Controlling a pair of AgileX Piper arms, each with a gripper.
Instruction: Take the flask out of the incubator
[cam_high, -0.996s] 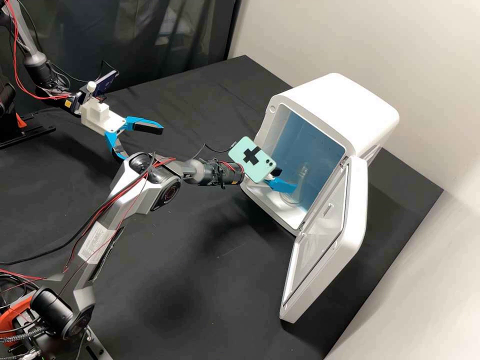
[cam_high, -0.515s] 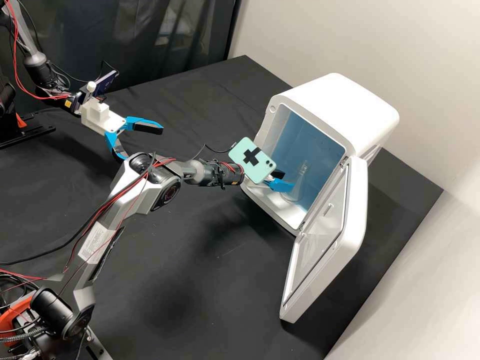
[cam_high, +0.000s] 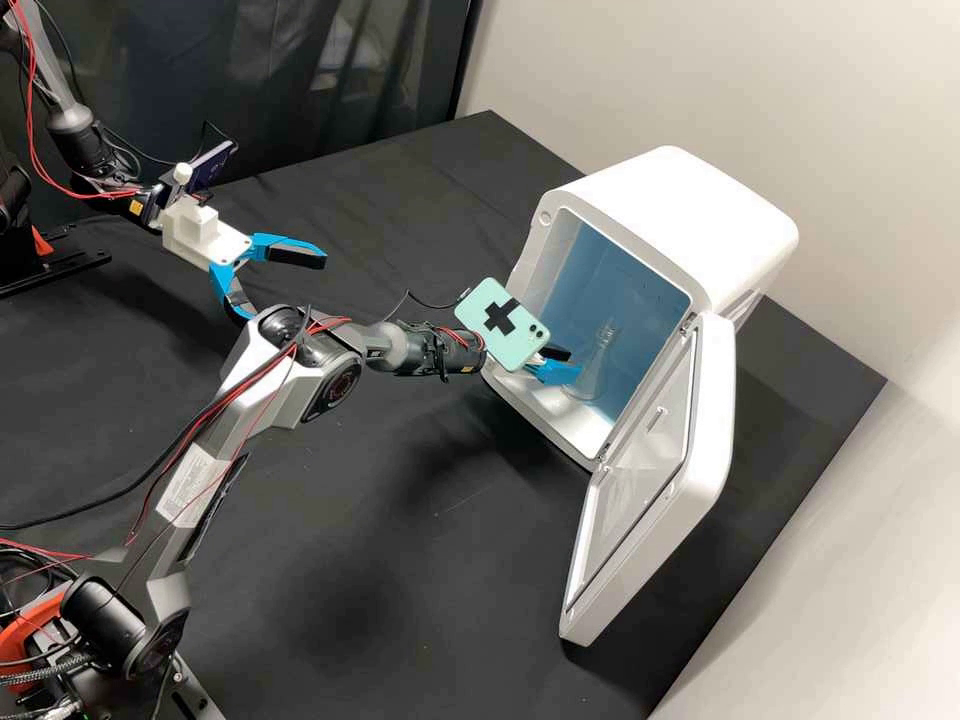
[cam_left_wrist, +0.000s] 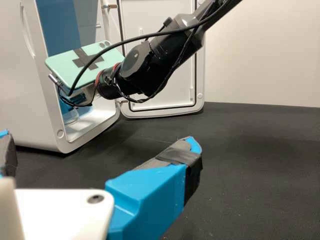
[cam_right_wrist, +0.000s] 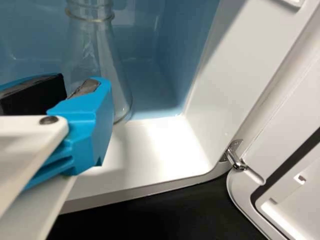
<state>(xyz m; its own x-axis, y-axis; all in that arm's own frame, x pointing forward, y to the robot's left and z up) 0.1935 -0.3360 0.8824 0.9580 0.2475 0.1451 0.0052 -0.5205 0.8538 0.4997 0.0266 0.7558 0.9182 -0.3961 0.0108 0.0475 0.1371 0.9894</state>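
We see the incubator (cam_high: 690, 210) as smooth, glossy white plastic, its inner walls a satin blue. Inside it, the flask (cam_right_wrist: 95, 45) is clear, shiny glass. At its door, 1 small hinge pin (cam_right_wrist: 241, 163) looks metal. Under it, the bench (cam_high: 420, 520) is matt black cloth, faintly creased.

We read no words or numbers. One sign shows: a black cross on the back of the mint-green phone (cam_high: 503, 322), at nine o'clock from the mouth of the incubator (cam_high: 700, 215). A white label (cam_high: 185, 485) on the right arm (cam_high: 285, 385) carries print too small to read.
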